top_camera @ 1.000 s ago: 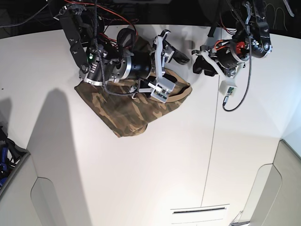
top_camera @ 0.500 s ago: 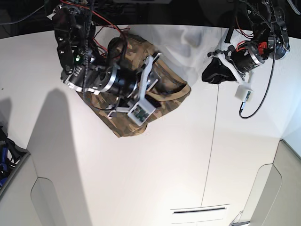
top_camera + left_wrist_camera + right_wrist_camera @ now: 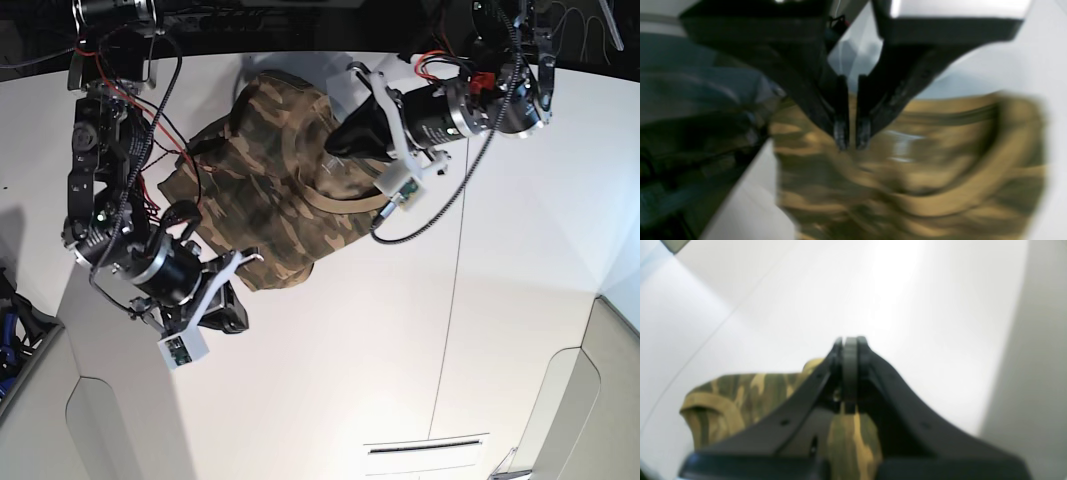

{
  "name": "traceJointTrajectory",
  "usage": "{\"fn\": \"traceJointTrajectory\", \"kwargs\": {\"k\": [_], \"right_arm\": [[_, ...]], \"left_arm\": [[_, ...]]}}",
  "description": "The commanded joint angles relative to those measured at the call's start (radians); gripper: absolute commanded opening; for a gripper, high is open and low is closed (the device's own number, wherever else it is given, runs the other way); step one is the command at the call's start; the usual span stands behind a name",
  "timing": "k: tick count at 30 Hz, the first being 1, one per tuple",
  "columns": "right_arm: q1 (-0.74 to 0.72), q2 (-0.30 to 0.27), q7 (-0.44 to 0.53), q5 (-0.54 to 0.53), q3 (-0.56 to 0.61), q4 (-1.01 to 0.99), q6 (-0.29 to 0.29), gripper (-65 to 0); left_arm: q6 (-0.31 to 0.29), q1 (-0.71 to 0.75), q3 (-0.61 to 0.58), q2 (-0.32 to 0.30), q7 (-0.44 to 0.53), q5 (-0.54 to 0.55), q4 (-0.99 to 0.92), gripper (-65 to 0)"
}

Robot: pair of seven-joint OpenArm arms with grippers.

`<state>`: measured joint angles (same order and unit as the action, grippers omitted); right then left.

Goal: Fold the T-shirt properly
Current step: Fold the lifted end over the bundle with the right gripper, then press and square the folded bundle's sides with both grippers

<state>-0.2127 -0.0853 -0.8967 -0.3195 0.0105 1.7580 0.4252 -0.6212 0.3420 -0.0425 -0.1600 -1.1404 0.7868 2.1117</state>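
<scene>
In the left wrist view, the left gripper [image 3: 852, 135] is seen with its jaws drawn almost together, only a thin slit left between the fingertips [image 3: 841, 133]. Nothing is gripped between them. The T-shirt [image 3: 923, 173] is spread beneath, from 3 to 7 o'clock of the tips, badly blurred.

In the right wrist view, the right gripper [image 3: 850, 346] is shown fully closed, the pads pressed flat together with no cloth between them at the tips. The camouflage fabric [image 3: 740, 390] is seen below and toward 8 o'clock on the white table [image 3: 907, 300].

In the base view, the T-shirt [image 3: 265, 190] is bunched on the table [image 3: 400, 380]. The left gripper [image 3: 345, 140] is placed over its 3 o'clock edge; the right gripper [image 3: 228, 300] sits at its 7 o'clock corner.
</scene>
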Motion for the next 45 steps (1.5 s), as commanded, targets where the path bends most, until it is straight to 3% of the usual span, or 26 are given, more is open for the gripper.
{"fn": "traceJointTrajectory", "kwargs": {"k": [1, 6, 11, 20, 26, 31, 36, 45], "right_arm": [[-0.039, 0.003, 0.035, -0.017, -0.001, -0.017, -0.002, -65.0], [-0.129, 0.005, 0.101, -0.055, -0.001, -0.207, 0.058, -65.0], [-0.211, 0.028, 0.105, -0.137, 0.001, -0.414, 0.145, -65.0], [-0.257, 0.039, 0.11, -0.14, 0.001, -0.665, 0.166, -65.0], [-0.238, -0.003, 0.048, -0.151, 0.001, -0.677, 0.166, -65.0], [-0.227, -0.083, 0.0, -0.254, 0.001, -0.676, 0.166, -65.0], [-0.19, -0.143, -0.051, -0.335, 0.001, -0.673, 0.167, -65.0], [-0.046, -0.167, -0.1, -0.435, -0.006, -0.577, 0.176, -65.0]], "left_arm": [[-0.005, -0.003, -0.03, 0.018, 0.034, 0.005, 0.017, -60.7], [-0.004, 0.016, -0.147, 0.082, 0.092, -0.106, 0.015, -60.7], [-0.004, 0.016, -0.201, 0.085, 0.129, -0.156, -0.022, -60.7], [0.008, 0.013, -0.2, 0.085, 0.175, -0.187, -0.189, -60.7], [0.008, -0.005, -0.163, 0.084, 0.175, -0.233, -0.237, -60.7], [0.013, -0.044, -0.076, 0.081, 0.173, -0.235, -0.24, -60.7], [0.059, -0.101, 0.024, 0.053, 0.2, -0.241, -0.279, -60.7], [0.064, -0.288, 0.085, 0.041, 0.203, -0.276, -0.476, -60.7]]}}
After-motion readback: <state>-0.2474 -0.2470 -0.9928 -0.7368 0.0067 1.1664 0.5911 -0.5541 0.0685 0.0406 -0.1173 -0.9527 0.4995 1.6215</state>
